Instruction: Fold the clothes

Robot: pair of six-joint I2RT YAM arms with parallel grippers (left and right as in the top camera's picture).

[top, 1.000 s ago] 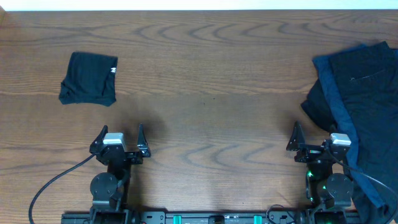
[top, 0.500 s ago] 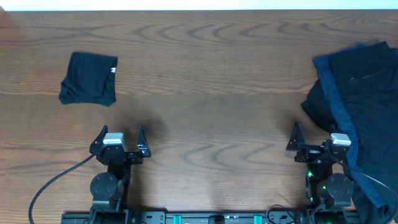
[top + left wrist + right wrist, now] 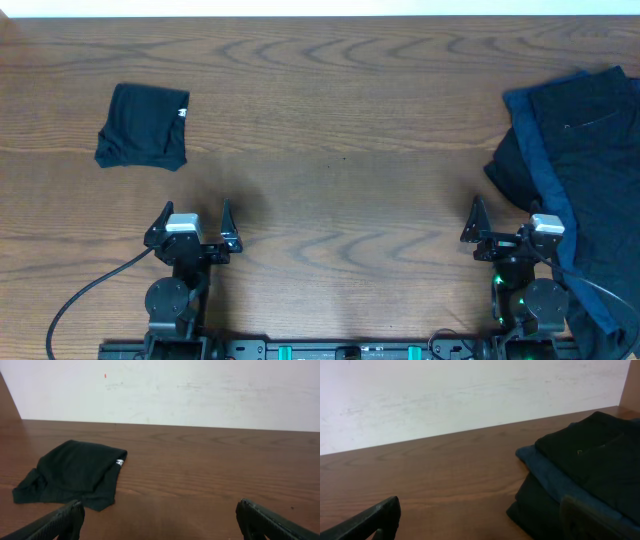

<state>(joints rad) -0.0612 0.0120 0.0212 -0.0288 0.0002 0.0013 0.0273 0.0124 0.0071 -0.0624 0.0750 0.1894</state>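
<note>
A folded black garment (image 3: 143, 126) with a small white tag lies at the far left of the table; it also shows in the left wrist view (image 3: 75, 474). A pile of black and navy blue clothes (image 3: 580, 170) lies at the right edge; it also shows in the right wrist view (image 3: 585, 470). My left gripper (image 3: 190, 222) is open and empty near the front edge, well below the folded garment; its fingers show in the left wrist view (image 3: 160, 522). My right gripper (image 3: 500, 228) is open and empty, its right finger above the pile's near edge (image 3: 480, 520).
The wooden table (image 3: 340, 150) runs wide between the two garments. A white wall (image 3: 175, 390) stands behind the far edge. A black cable (image 3: 85, 295) loops at the front left.
</note>
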